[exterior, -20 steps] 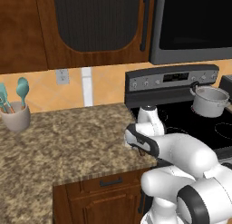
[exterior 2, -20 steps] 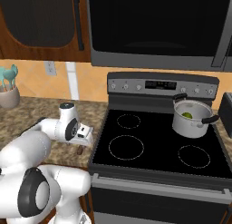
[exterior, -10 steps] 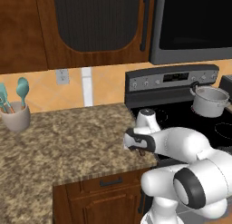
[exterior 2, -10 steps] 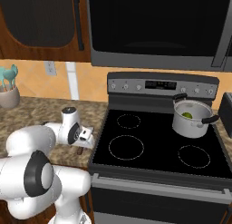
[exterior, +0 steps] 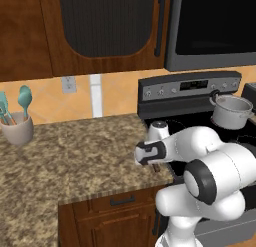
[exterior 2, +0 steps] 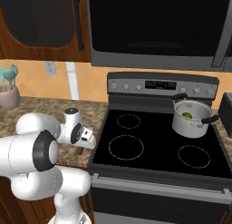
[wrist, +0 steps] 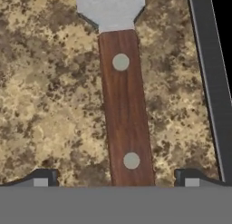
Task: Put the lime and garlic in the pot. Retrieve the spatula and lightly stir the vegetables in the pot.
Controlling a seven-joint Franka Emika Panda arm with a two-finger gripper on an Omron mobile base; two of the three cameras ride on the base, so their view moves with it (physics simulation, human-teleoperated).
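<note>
Hand (wrist: 116, 182) was low over the tabletop (wrist: 45, 105), fingers apart, one tip on each side of the spatula (wrist: 122, 109) handle and neither touching it. The spatula lay flat on the speckled granite. In the hand view its long axis ran nearly straight away from the hand: brown wooden handle with two pale rivets toward the tips, grey blade at the far end, cut off by the picture's top edge. It lay roughly parallel to the stove's (wrist: 213, 82) dark edge, close beside it without touching.

From the base views, the hand (exterior 2: 88, 138) sat at the tabletop's (exterior: 75, 151) corner next to the stove (exterior 2: 154, 150). The pot (exterior 2: 191, 119) stood on the far right burner, dark handle pointing right, well apart from the hand. The lime (exterior 2: 186, 114) was inside it; the garlic could not be made out.

A cup (exterior: 17, 130) with teal utensils stood at the far left by the wall. The stove's display was too small to read.
</note>
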